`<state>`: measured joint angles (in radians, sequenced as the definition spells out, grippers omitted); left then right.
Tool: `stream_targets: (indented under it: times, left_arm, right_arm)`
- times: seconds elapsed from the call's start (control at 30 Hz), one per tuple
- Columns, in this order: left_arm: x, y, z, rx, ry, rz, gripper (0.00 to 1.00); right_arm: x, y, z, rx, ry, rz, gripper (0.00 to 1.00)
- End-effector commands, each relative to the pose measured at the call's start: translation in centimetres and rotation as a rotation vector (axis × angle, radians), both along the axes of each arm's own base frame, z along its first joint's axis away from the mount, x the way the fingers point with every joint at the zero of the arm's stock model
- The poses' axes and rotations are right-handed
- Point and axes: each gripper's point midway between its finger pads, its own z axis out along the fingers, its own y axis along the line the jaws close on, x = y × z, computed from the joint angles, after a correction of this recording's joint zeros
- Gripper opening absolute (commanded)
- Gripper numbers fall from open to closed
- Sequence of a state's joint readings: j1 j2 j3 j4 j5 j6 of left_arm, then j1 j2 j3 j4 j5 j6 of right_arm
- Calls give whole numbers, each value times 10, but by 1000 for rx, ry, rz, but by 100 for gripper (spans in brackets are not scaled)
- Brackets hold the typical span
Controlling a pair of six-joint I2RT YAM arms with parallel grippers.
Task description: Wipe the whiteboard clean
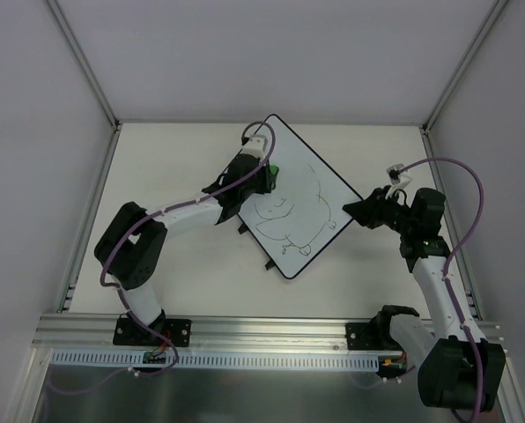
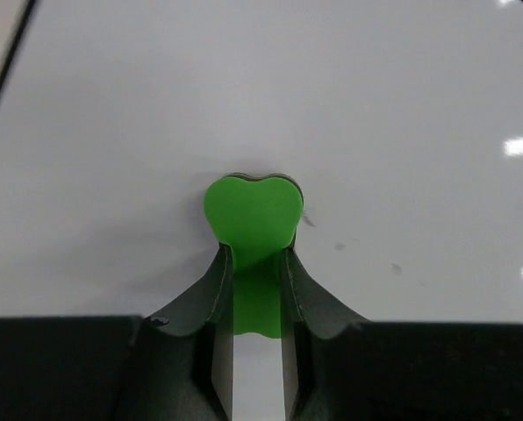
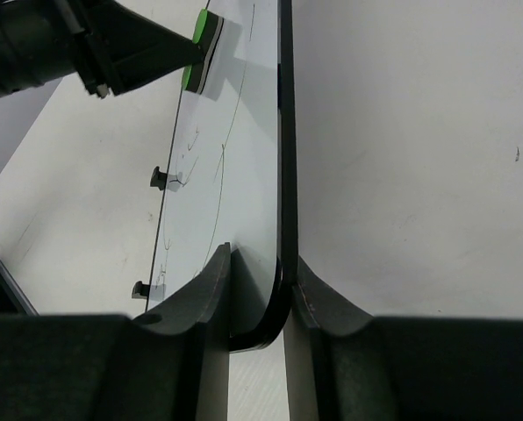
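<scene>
In the middle of the desk (image 1: 166, 163), turned diagonally, sits the whiteboard (image 1: 329, 181), with a black line drawing (image 1: 289, 216) covering much of its surface. At the board's right corner, the right jaws are clenched on its black-framed edge. Over its far-left part, the left jaws grasp a green heart-shaped eraser (image 2: 253, 210), which is pressed against the white surface.

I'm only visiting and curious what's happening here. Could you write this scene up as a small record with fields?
board: whiteboard, set cornerwise on the table
drawing: black line drawing, partly wiped
left arm: jaws shut on a green eraser, held against the board near its far corner
right arm: jaws clamped on the board's right corner
</scene>
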<state>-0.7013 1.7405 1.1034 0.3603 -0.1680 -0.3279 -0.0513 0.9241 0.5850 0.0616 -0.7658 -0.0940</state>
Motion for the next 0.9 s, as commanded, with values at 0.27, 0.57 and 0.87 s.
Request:
stream_targets:
  times: [0.27,0.57,0.87]
  left_arm:
    - [11,-9,-58,95,105,-36,0]
    - [-81,-94,-62,203,89,-380,0]
    - [-93,-84,-68,232,128,-353,0]
  right_arm:
    - [-3,5,-19,-164,-98,100,0]
    - [-4,4,-18,-171,-101,97,0]
    - [-6,8,-20,-180,-97,110,0]
